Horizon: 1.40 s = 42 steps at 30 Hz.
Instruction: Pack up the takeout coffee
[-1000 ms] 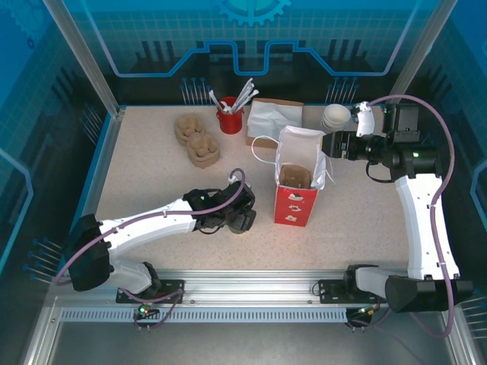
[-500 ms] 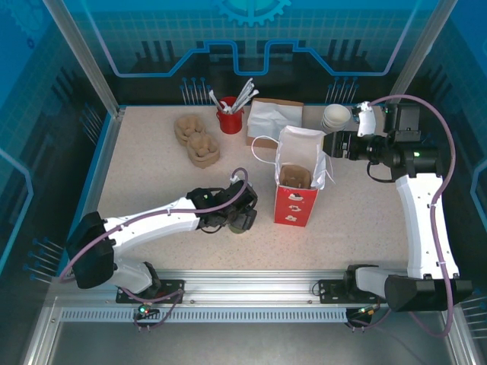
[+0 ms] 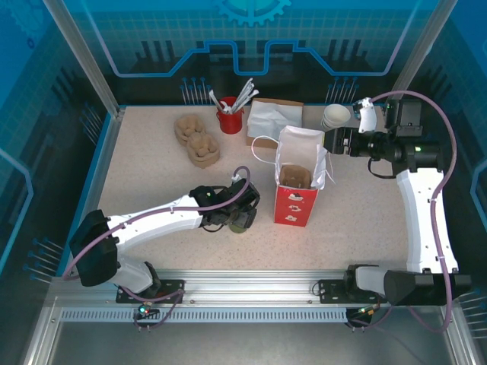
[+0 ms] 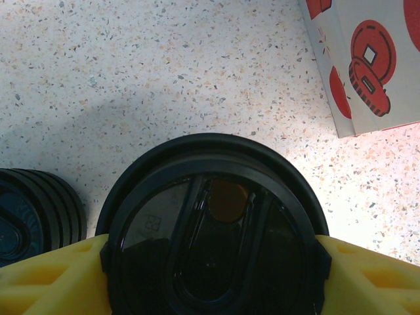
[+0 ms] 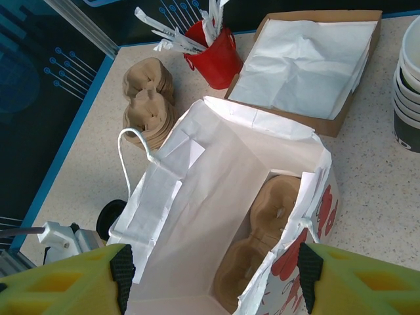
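From where I stand the job looks barely under way. The takeout coffee (image 4: 210, 236) stands on the counter (image 3: 152, 182) just left of the red-and-white paper bag (image 3: 297, 201), near it but not touching, and well below the bag's open top. The left hand (image 3: 240, 215) is down over the cup, its yellow fingers (image 4: 59, 275) pressed against either side of the black lid, so I take it to be grasping the cup, though nothing shows the cup lifted off the counter. The bag stands upright with its mouth wide, and a brown pulp carrier (image 5: 272, 210) sits at the bottom of it. The right hand (image 3: 332, 142) hovers at the bag's far upper rim with its fingers spread and nothing between them that I can make out. What is left, I'd judge, is nearly everything: raise the cup, carry it over the rim, and lower it into the bag, likely into the carrier.
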Motion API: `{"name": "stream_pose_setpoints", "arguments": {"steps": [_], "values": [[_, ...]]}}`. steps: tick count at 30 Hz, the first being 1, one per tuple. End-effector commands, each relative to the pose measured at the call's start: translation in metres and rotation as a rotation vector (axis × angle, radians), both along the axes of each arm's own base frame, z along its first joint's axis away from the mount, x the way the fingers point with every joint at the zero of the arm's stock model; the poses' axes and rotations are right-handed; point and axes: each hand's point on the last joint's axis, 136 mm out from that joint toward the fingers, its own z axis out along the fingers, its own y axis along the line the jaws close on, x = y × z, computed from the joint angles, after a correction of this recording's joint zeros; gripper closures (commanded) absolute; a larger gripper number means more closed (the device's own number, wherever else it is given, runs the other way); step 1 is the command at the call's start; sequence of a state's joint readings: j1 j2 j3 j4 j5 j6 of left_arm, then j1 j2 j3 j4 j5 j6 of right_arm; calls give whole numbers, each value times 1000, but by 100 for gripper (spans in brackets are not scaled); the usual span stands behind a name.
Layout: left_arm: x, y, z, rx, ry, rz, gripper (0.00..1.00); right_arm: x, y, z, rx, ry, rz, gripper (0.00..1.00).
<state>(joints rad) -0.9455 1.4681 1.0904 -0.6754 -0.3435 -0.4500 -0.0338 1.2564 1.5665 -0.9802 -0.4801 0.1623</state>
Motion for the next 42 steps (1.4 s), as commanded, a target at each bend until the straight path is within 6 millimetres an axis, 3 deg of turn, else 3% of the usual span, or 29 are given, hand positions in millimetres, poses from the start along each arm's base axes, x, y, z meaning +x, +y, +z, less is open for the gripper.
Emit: {"name": "stream_pose_setpoints", "arguments": {"steps": [1, 9, 17, 27, 35, 42], "values": [[-22, 10, -22, 41, 116, -4, 33, 0, -2, 6, 2, -6, 13, 30], [-12, 10, 4, -40, 50, 43, 33, 11, -1, 5, -7, -13, 34, 30], [0, 25, 38, -120, -2, 93, 34, 29, 1, 6, -43, -41, 101, 30], [5, 38, 89, -154, -25, 95, 33, 58, 12, 4, -98, -111, 311, 30], [-2, 49, 113, -180, 2, 75, 34, 85, 13, -24, -184, -65, 460, 30], [-6, 50, 121, -183, 27, 60, 33, 98, 29, -52, -270, -17, 626, 31]]}}
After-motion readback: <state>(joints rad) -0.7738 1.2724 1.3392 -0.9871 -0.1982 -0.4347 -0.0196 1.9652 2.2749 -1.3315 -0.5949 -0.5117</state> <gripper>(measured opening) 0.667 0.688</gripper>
